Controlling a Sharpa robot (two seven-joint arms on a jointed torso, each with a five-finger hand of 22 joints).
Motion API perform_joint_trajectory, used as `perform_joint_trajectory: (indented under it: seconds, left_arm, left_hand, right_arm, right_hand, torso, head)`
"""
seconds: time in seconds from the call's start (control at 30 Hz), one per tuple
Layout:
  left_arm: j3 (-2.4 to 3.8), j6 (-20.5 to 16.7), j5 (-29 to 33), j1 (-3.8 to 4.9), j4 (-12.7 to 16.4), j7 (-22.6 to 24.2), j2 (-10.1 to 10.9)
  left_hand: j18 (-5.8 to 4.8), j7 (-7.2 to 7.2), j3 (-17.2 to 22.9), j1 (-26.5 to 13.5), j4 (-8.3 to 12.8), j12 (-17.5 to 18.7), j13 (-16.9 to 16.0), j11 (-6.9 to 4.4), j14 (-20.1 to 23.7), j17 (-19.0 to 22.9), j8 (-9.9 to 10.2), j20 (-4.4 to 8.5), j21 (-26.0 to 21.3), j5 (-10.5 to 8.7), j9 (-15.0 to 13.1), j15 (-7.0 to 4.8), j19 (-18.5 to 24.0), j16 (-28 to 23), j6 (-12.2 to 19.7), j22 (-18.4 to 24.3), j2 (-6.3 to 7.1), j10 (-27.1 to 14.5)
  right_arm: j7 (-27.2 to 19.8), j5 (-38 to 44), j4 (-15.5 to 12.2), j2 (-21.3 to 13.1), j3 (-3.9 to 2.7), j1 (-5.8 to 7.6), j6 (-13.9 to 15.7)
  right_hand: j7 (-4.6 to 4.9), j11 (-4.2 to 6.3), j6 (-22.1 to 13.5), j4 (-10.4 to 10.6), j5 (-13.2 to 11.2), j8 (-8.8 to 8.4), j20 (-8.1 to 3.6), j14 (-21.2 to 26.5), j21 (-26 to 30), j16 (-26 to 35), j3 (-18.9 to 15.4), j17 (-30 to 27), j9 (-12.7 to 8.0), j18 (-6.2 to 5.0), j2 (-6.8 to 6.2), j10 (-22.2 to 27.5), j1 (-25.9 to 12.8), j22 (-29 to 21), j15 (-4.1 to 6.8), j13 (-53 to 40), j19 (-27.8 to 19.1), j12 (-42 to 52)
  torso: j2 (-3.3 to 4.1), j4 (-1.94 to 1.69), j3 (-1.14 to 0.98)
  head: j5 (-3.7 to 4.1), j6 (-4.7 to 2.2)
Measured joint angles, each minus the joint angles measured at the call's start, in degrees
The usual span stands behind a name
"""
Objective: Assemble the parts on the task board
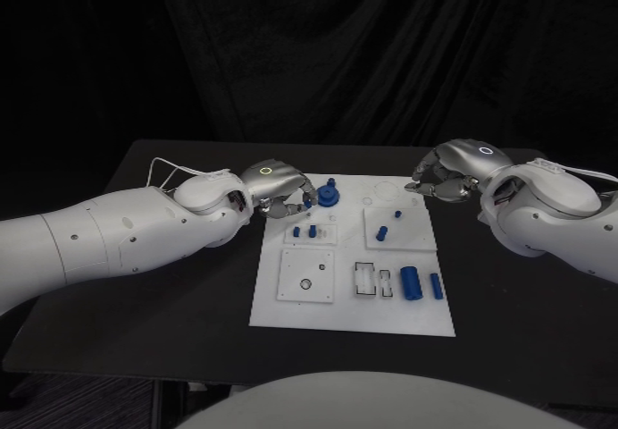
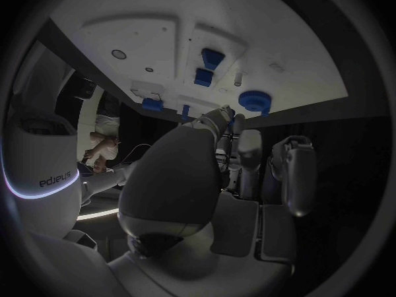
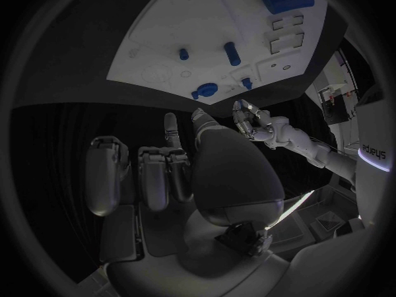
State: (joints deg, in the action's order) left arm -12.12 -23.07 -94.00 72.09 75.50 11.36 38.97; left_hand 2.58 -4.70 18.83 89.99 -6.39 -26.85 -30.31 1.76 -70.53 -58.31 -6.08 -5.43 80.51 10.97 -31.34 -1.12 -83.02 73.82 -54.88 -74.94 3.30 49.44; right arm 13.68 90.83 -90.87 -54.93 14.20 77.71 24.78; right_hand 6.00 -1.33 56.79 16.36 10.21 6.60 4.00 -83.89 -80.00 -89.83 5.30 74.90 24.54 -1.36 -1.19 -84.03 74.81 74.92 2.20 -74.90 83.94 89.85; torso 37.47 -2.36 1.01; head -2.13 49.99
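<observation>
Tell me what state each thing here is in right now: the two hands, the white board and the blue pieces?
left hand: at the board's far left corner, fingers by the round blue part, holding a blue piece.
right hand: fingers curled in, empty, hanging past the board's far right corner.
task board: flat on the table.
round blue part: standing upright.
blue cylinder: lying flat.

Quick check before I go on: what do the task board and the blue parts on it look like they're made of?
Task board: looks like rigid white plastic, matte, with an even surface and crisp cut-out recesses; painted metal can't be ruled out. Blue parts, such as the round flanged piece at the far edge and the big cylinder near the front: probably moulded or printed plastic, uniformly coloured, without metallic glint.
</observation>
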Motion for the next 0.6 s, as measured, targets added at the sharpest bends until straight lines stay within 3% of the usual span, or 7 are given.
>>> perform_joint_trajectory:
  seconds: [0.27, 0.6]
  left_arm:
    - [0.00, 0.88, -0.01, 0.00, -0.54, -0.50, -0.01]
    - [0.00, 2.59, -0.02, -0.51, -2.60, -0.77, -1.87]
  left_hand:
    - [0.00, 0.00, 0.00, -0.30, 0.00, 0.07, 0.13, 0.00, 0.20, 0.12, 0.01, 0.00, 0.00, 0.05, 0.02, 0.21, 0.00, 0.00, 0.00, 0.01, 0.30, 0.00]
    - [0.01, 0.00, 0.00, -0.30, 0.00, 0.08, 0.24, 0.00, 0.46, 0.55, 0.04, -0.04, -0.28, 0.05, 0.02, 0.04, 0.04, -0.28, 0.01, 0.01, 0.30, 0.00]
  right_arm:
    - [-0.05, -0.31, 0.01, -0.06, 0.01, -0.40, -0.23]
    - [-0.10, -0.50, 0.03, 0.00, 0.00, -0.47, -0.43]
  right_hand:
    - [0.00, 0.00, 0.00, 0.00, 0.00, -0.24, 0.00, 0.00, 0.00, 0.00, 0.00, 0.00, -0.07, 0.00, 0.07, 0.00, 0.07, 0.00, 0.00, 0.00, 0.00, 0.00]
    - [0.00, 0.00, 0.00, 0.00, 0.00, -0.24, 0.00, 0.00, 0.00, 0.00, 0.00, 0.00, -0.06, 0.00, 0.07, 0.00, 0.07, -0.01, 0.00, 0.00, 0.00, 0.00]
  torso:
    - [0.03, -0.09, -0.02]
    - [0.04, -0.18, -0.02]
  head:
    - [0.07, 0.00]
    - [0.12, 0.00]
